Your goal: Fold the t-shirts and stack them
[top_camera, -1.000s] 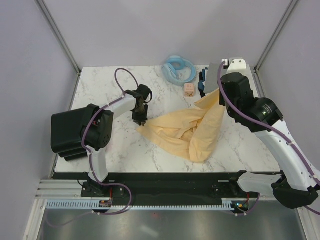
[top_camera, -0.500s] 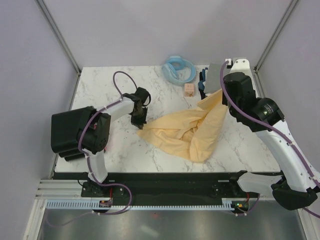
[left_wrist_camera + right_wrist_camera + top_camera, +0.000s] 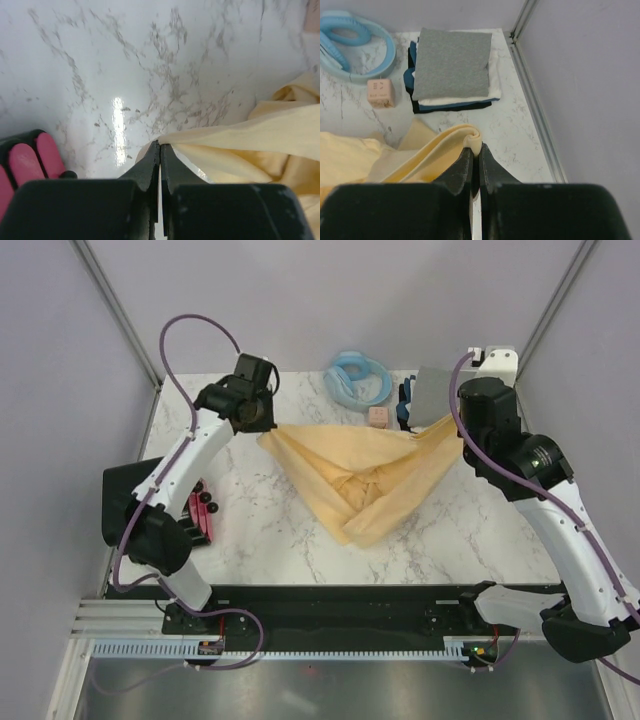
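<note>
Both my left gripper [image 3: 159, 148] and right gripper [image 3: 475, 149] were pinched shut on the yellow t-shirt [image 3: 365, 470], stretched unfolded over the table's [image 3: 250, 530] far half, while the folded stack [image 3: 452, 70] sat done in its far right corner, apparently awaiting this last one.

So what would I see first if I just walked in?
The big yellow shirt, stretched wide across the middle of the table between the two arms. The left gripper and the right gripper each pinch one end of it. At the far right corner sits a neat stack of folded shirts.
</note>
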Action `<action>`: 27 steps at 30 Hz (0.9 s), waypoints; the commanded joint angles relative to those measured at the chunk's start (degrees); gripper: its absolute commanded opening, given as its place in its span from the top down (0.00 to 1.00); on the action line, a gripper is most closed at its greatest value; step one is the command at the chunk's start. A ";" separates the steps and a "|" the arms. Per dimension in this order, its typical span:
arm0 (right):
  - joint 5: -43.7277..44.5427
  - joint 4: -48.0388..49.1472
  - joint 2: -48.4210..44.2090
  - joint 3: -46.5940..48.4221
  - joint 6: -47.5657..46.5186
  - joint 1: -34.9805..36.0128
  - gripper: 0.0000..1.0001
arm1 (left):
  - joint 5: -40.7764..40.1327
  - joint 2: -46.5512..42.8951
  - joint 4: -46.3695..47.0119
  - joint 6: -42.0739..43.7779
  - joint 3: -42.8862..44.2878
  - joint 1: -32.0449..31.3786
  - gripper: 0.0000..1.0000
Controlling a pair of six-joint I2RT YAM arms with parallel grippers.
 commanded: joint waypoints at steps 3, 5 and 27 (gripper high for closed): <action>8.67 10.47 -1.32 6.90 -6.21 -0.43 1.00 | -8.53 -0.74 -11.63 -2.38 23.53 2.15 0.98; 10.16 12.23 -1.06 8.13 -8.67 -0.51 1.00 | -11.16 -0.47 -12.87 -1.33 28.40 2.24 0.98; -5.81 13.82 -2.46 31.96 -12.38 -0.78 1.00 | -11.61 -24.35 -15.69 -5.37 32.20 2.50 0.98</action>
